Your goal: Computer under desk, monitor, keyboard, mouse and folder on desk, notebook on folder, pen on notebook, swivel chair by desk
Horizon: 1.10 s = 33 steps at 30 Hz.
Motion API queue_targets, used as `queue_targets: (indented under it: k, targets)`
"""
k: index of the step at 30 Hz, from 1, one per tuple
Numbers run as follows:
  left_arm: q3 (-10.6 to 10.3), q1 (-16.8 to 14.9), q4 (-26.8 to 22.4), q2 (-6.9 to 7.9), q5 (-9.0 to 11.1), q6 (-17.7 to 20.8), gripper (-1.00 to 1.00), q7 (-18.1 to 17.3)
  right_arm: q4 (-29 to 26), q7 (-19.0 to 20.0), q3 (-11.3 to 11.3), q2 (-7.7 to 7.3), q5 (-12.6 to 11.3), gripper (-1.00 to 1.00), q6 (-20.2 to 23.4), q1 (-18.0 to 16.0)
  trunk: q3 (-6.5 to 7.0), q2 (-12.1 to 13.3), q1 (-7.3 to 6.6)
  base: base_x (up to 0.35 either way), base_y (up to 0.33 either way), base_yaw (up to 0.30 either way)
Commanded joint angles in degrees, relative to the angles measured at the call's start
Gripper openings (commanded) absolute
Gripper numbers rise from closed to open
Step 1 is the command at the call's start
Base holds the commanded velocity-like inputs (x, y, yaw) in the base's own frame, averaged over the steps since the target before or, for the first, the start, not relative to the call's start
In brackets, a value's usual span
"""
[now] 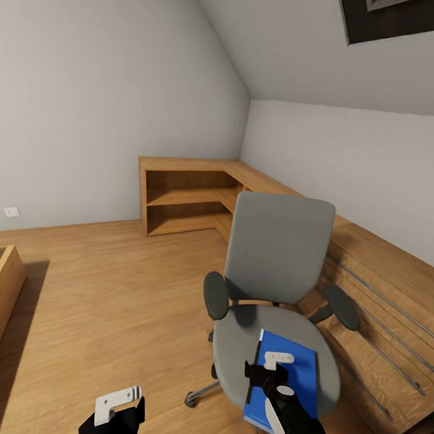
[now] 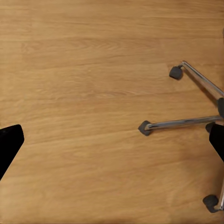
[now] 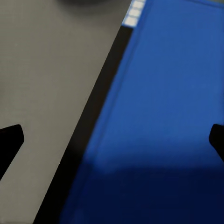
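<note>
Your right gripper [image 1: 267,378] hovers, jaws wide, over the folder [image 1: 303,378] on the swivel chair [image 1: 277,255]; left gripper [image 1: 116,417] jaws wide over floor [image 2: 93,93].

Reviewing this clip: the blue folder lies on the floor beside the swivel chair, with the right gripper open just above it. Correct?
Not quite. The folder lies on the swivel chair seat, not the floor, as the head view shows. The right gripper is indeed open just above it.

light: bright, even, soft | shadows: faint under swivel chair [image 1: 273,282] | blur: folder [image 3: 168,116] close-up soft | glare: none
</note>
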Motion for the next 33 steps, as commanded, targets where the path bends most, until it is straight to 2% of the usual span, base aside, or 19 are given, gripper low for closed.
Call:
queue_targets:
  k: [1, 33]
  targets:
    - [-0.02, 0.0, -0.07, 0.0, 0.17, 0.25, 1.0, 0.27, 1.63, -0.4, 0.28, -0.04, -0.19, 1.0, 0.09, 0.0, -0.05, -0.02, 0.0, -0.006, 0.0, 0.0]
    - [-0.22, 0.0, 0.17, 0.0, 0.15, 0.27, 1.0, 0.23, 1.63, -0.4, 0.28, -0.13, -0.19, 1.0, 0.09, 0.0, 5.52, 12.42, -6.81, 0.0, 0.0, 0.0]
